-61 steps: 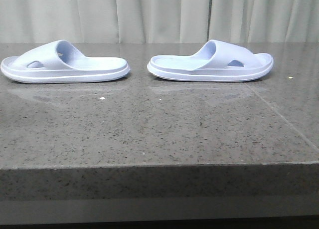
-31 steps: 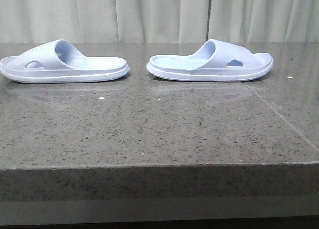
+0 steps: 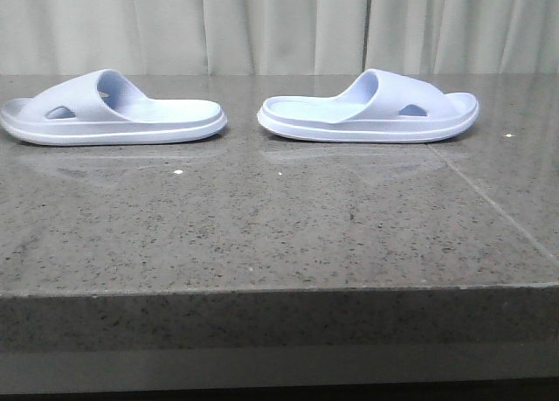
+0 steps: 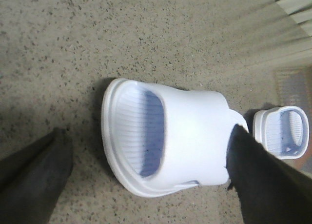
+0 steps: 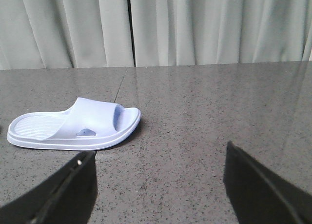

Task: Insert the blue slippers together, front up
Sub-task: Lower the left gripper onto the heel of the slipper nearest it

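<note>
Two pale blue slippers lie sole-down in a row on the table, heels towards each other: the left slipper and the right slipper. Neither gripper shows in the front view. In the left wrist view my left gripper is open, with the left slipper lying between its dark fingers; one finger overlaps the strap's edge. The other slipper lies beyond. My right gripper is open and empty above bare table, with the right slipper ahead and off to one side.
The slippers lie on a grey speckled stone table whose front edge runs across the front view. Pale curtains hang behind the table's far edge. A seam crosses the table's right part.
</note>
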`<action>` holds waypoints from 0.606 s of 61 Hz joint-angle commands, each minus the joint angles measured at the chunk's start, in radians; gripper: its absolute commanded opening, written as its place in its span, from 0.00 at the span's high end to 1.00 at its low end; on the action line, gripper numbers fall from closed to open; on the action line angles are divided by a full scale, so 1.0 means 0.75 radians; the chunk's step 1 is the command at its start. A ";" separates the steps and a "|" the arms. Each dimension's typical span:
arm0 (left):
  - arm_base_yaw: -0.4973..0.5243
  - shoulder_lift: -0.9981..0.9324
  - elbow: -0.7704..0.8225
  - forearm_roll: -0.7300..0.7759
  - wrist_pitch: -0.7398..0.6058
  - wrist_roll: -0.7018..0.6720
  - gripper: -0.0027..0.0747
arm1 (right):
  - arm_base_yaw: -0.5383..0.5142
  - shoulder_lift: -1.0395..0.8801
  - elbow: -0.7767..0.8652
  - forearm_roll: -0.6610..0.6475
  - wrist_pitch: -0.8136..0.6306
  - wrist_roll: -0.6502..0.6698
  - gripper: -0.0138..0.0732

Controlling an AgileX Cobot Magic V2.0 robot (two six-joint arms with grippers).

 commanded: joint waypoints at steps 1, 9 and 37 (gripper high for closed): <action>-0.005 0.015 -0.120 -0.086 0.112 0.004 0.17 | -0.007 0.026 -0.042 -0.015 -0.100 -0.006 0.19; -0.005 0.077 -0.158 -0.063 0.112 0.002 0.18 | -0.007 0.026 -0.042 -0.015 -0.092 -0.006 0.19; -0.068 0.136 -0.176 0.016 0.112 -0.020 0.36 | -0.007 0.026 -0.042 -0.015 -0.080 -0.006 0.19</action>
